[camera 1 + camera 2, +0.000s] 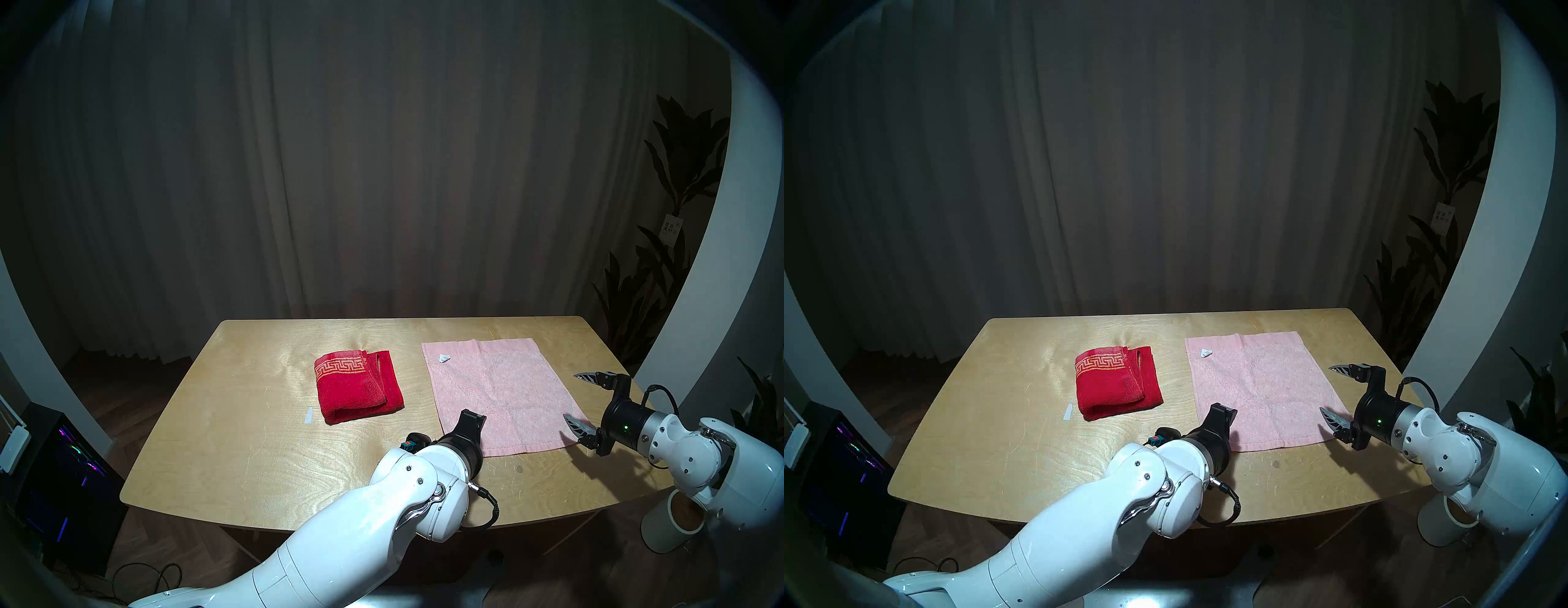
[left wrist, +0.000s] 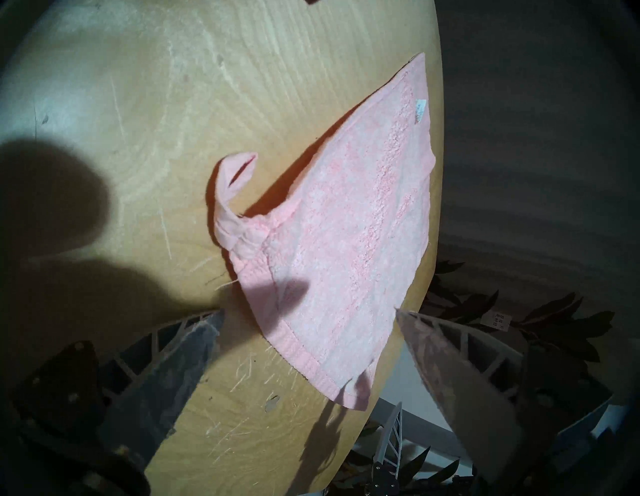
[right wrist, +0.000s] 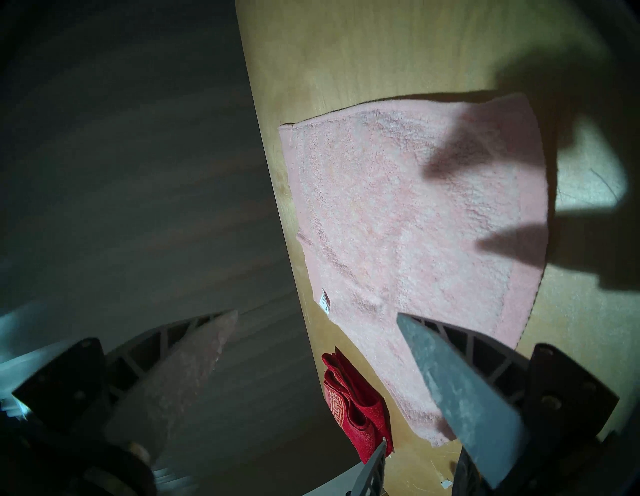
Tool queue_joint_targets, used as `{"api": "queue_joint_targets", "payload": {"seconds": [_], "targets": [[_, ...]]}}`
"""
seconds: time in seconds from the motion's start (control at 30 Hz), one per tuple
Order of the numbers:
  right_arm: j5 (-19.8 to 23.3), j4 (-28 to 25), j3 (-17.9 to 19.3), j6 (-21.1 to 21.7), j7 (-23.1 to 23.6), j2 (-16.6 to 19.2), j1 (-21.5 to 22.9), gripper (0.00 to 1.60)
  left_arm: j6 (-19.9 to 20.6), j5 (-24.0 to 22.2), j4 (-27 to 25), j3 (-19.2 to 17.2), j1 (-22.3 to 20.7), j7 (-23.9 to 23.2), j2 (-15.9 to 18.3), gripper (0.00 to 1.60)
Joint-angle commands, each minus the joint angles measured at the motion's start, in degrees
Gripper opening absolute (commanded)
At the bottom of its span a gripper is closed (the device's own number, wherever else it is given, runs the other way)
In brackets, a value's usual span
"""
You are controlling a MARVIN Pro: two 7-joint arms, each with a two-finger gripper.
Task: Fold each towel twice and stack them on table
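Towels: red towel (image 1: 358, 385) folded into a thick square near the middle of the counter (image 1: 237, 429), gold key border facing up. Pink towel (image 1: 496, 392) spread flat in one layer to its right, clear of the red one, its near-left corner loop (image 2: 235, 194) curled on the bare wood. No containers on the counter. Left claw (image 2: 308, 313) wide, holding nothing — over the pink towel's near-left corner. Right claw (image 1: 578, 401) wide, holding nothing, at the towel's right edge. Bare wood lies all round both towels — most of it left of the red one.
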Motion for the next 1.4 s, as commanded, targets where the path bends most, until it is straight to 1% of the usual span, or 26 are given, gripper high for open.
{"api": "queue_joint_targets", "payload": {"seconds": [0.0, 0.07, 0.1, 0.17, 0.2, 0.23, 0.27, 0.3, 0.33, 0.43, 0.57, 0.73, 0.97, 1.03, 1.23, 1.37], "targets": [[-2.73, -2.35, 5.21, -0.46, -1.32, -4.15, -6.83, 1.6, -0.25, -0.09, 2.27, 0.75, -2.06, -2.59, -1.14, 1.6], [-3.38, -2.81, 6.31, -0.41, -1.76, -5.24, -7.96, 1.6, -0.37, -0.15, 3.47, 1.07, -2.34, -3.54, -1.41, 1.6], [-4.2, -3.46, 7.61, -1.22, -1.3, -5.64, -10.09, 1.6, -0.5, -0.32, 4.74, 1.38, -2.73, -4.35, -1.73, 1.6], [-4.55, -3.38, 7.47, -1.45, -1.36, -5.9, -10.06, 1.6, -0.52, -0.32, 5.15, 1.36, -2.76, -4.54, -1.93, 1.6], [-5.01, -3.73, 7.76, -2.4, -1.04, -5.78, -10.74, 1.6, -0.57, -0.43, 5.5, 1.47, -2.9, -4.88, -1.99, 1.6], [-6.21, -3.63, 7.33, -2.94, -0.78, -5.79, -10.49, 1.6, -0.46, -0.22, 5.89, 1.49, -3.0, -4.85, -2.17, 1.6], [-6.26, -3.2, 6.69, -2.81, -0.66, -5.86, -10.02, 1.6, -0.44, -0.26, 6.18, 1.51, -3.06, -5.04, -2.26, 1.6], [-6.6, -2.2, 5.04, -3.73, -0.3, -6.08, -8.72, 1.6, -0.18, -0.29, 7.11, 1.62, -3.42, -4.81, -2.56, 1.6], [-6.6, -2.2, 5.04, -3.73, -0.3, -6.08, -8.72, 1.6, -0.18, -0.29, 7.11, 1.62, -3.42, -4.81, -2.56, 1.6], [-7.68, -0.22, 1.92, -4.98, 0.6, -5.79, -6.03, 1.6, 0.2, -0.59, 8.22, 1.89, -4.02, -4.63, -2.77, 1.6], [-7.36, 2.31, -1.95, -5.45, 0.76, -5.63, -1.67, 1.6, 0.45, -0.8, 9.52, 2.07, -4.82, -4.16, -3.11, 1.6], [-6.91, 3.72, -4.89, -6.51, 0.91, -4.81, 1.34, 1.6, 0.99, -0.89, 10.23, 2.23, -5.44, -3.35, -3.19, 1.6], [-7.29, 5.54, -9.28, -7.74, -0.08, -4.75, 6.71, 1.6, 1.49, -1.26, 11.18, 1.81, -6.06, -2.67, -3.13, 1.6], [-7.26, 5.95, -10.1, -7.9, -0.19, -4.68, 7.48, 1.6, 1.57, -1.35, 11.6, 1.75, -6.23, -2.75, -3.19, 1.6], [-8.96, 7.63, -13.88, -9.05, -1.23, -5.93, 12.32, 1.6, 2.05, -1.82, 12.86, 1.6, -6.85, -2.83, -3.25, 1.6], [-10.0, 9.19, -16.13, -8.56, -2.23, -7.06, 15.37, 1.6, 2.41, -2.19, 13.68, 1.27, -7.23, -2.85, -3.13, 1.6]]}}
